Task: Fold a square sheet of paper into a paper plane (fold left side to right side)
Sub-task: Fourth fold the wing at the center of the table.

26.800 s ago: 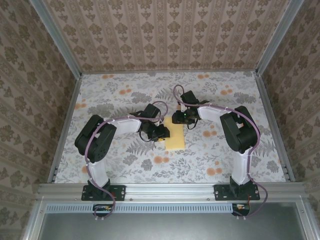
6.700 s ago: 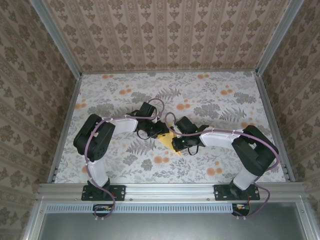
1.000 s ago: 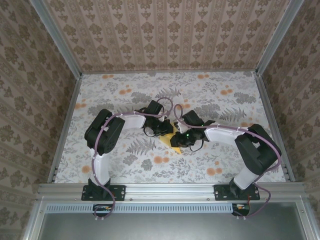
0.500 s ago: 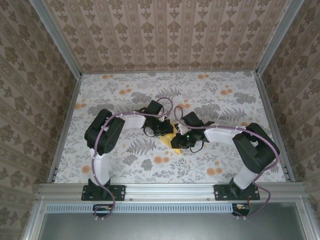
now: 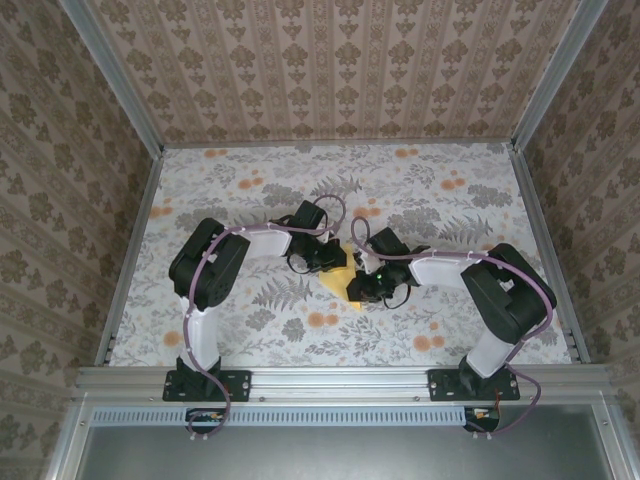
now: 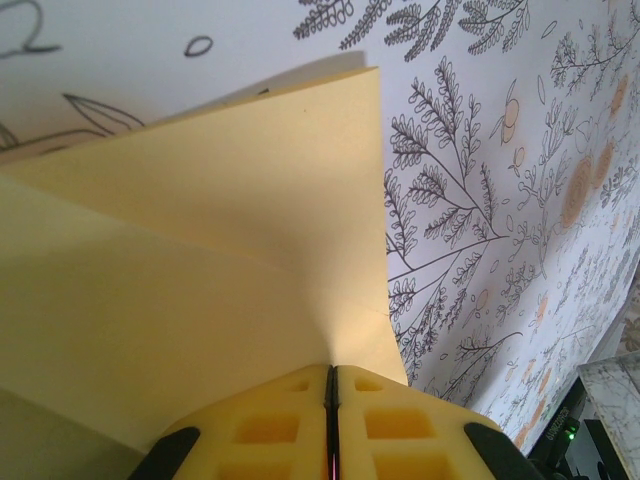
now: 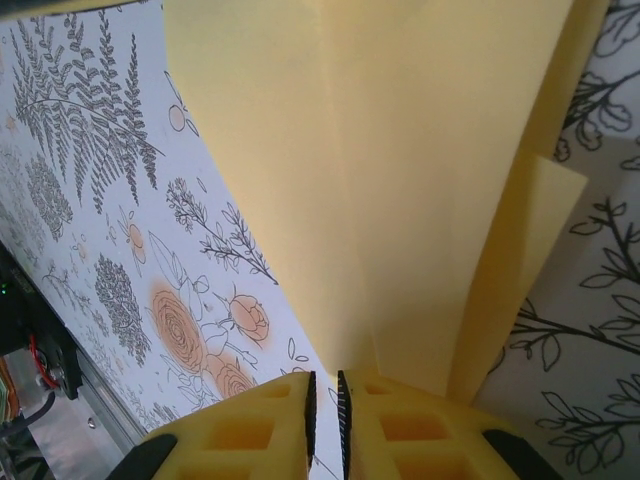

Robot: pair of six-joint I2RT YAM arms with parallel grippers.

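The yellow paper (image 5: 345, 281) lies part-folded on the floral cloth at mid table, squeezed between both grippers. My left gripper (image 5: 327, 261) is at its far-left side. In the left wrist view its jaws (image 6: 330, 372) are shut tight on the paper (image 6: 200, 250), which rises from them as a creased flap. My right gripper (image 5: 367, 285) is at the paper's near-right side. In the right wrist view its jaws (image 7: 325, 378) stand a narrow slit apart with cloth showing between them. The folded paper (image 7: 400, 150) lies just ahead, partly over the right finger (image 7: 410, 410).
The floral cloth (image 5: 260, 330) covers the whole table. Patterned walls with aluminium rails (image 5: 130, 250) close in the left, right and far sides. The front rail (image 5: 330, 378) carries both arm bases.
Over the last second my right gripper has slid slightly toward the near right along the paper. The left gripper has stayed put. Much earlier the paper was a flat rectangle.
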